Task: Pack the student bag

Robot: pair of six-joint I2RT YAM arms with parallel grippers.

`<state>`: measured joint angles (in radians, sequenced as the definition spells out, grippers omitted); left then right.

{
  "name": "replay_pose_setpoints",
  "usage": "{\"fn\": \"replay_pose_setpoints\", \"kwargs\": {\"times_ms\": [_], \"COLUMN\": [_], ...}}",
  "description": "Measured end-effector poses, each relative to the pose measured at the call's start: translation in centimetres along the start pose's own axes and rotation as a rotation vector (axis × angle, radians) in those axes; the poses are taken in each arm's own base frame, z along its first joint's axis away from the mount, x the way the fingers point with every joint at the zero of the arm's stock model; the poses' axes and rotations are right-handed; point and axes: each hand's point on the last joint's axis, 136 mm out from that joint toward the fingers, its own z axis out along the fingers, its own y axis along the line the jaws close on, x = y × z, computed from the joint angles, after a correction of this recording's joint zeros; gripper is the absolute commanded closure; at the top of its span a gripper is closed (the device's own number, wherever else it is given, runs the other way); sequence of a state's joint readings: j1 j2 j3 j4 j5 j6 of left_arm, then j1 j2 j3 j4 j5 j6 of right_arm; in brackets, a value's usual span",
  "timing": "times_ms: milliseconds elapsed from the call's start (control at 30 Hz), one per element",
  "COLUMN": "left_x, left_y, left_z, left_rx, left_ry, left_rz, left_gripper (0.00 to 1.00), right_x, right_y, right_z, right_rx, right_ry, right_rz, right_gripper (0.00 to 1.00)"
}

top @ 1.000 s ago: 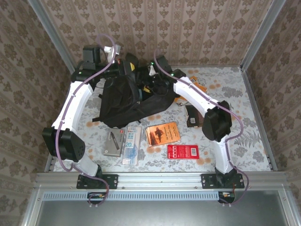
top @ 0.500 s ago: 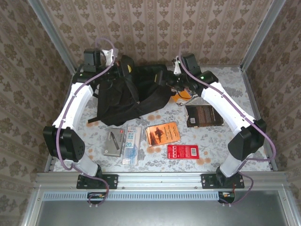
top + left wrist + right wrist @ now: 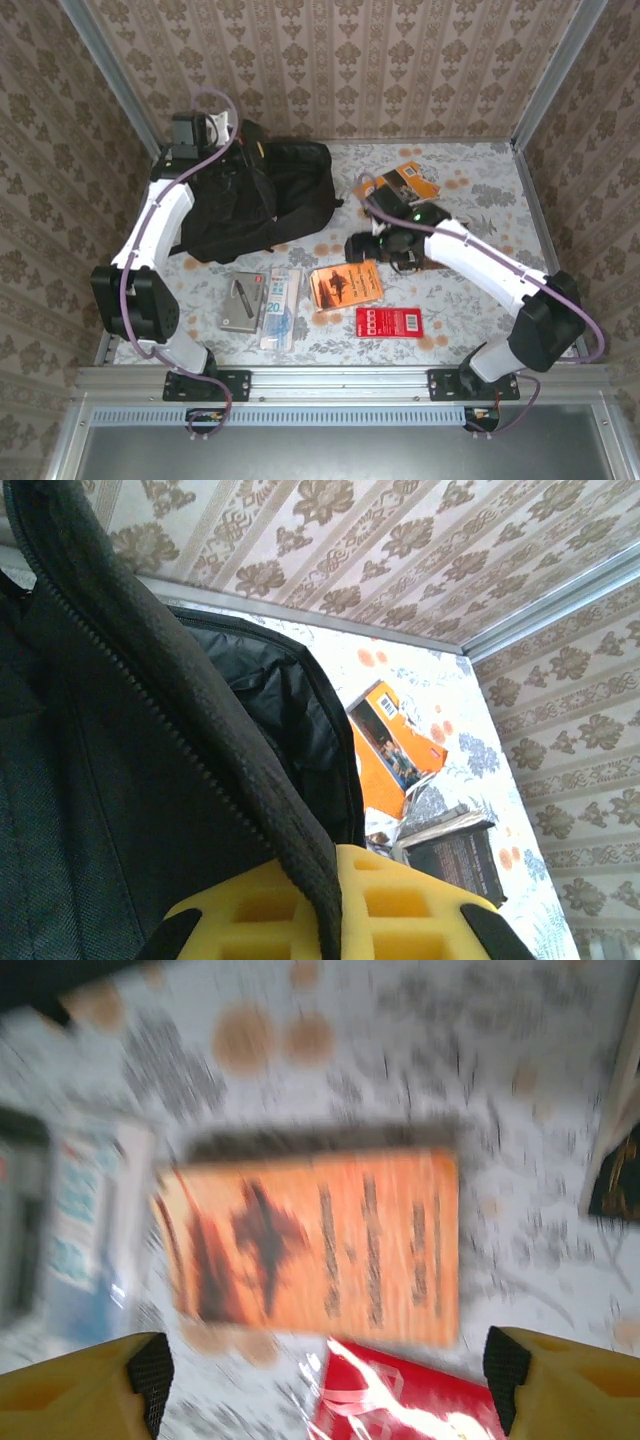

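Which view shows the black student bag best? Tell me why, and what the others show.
Top external: nearly the whole student bag is in frame, far left. Left wrist gives a close-up of its zipper edge and lining, pinched in the left gripper. Right wrist: perhaps a blurred dark corner.

Bare table (image 3: 492,180) lies far right; the student bag (image 3: 265,200) fills far left, books (image 3: 345,284) crowd the middle.
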<state>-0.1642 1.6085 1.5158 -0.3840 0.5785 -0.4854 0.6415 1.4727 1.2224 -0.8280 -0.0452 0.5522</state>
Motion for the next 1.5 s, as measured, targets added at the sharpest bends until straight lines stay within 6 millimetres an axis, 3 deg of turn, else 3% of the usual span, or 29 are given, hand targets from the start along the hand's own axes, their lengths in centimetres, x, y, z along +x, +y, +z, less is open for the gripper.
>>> {"fn": "replay_pose_setpoints", "kwargs": {"times_ms": [67, 167, 300, 500, 667, 867, 1067, 1333, 1500], "left_x": [0.9, 2.1, 2.2, 2.2, 3.0, 2.9, 3.1, 3.5, 3.6], "left_y": [0.5, 1.1, 0.8, 0.0, -0.1, -0.4, -0.9, -1.1, -1.2], "left_z": [0.5, 1.1, 0.8, 0.2, 0.7, 0.4, 0.2, 0.4, 0.5], "left_rx": [-0.001, -0.003, 0.007, 0.023, 0.031, 0.039, 0.048, 0.052, 0.053], "left_ry": [0.013, 0.031, 0.013, -0.007, 0.003, -0.009, -0.008, 0.0, 0.002], "left_rz": [-0.005, -0.013, 0.002, 0.022, 0.025, 0.031, 0.039, 0.041, 0.042], "left_gripper": [0.97, 0.97, 0.97, 0.97, 0.97, 0.96, 0.96, 0.96, 0.96], "right_x": [3.4, 7.4, 10.7, 14.2, 16.9, 17.0, 16.1, 11.2, 10.3], "right_y": [-1.3, -6.0, -10.2, -10.9, -10.4, -9.8, -9.3, -7.6, -7.3], "right_z": [1.2, 2.3, 1.6, 2.5, 4.0, 4.7, 5.0, 5.0, 5.6], "right_rx": [0.048, 0.132, 0.098, -0.058, -0.101, -0.141, -0.194, -0.385, -0.444], "right_ry": [0.049, 0.088, 0.018, 0.018, 0.124, 0.15, 0.121, -0.08, -0.13], "right_rz": [-0.004, 0.121, 0.377, 0.65, 0.748, 0.797, 0.833, 0.775, 0.753], "right_gripper": [0.12, 0.03, 0.0, 0.02, 0.03, 0.06, 0.26, 0.43, 0.45]}}
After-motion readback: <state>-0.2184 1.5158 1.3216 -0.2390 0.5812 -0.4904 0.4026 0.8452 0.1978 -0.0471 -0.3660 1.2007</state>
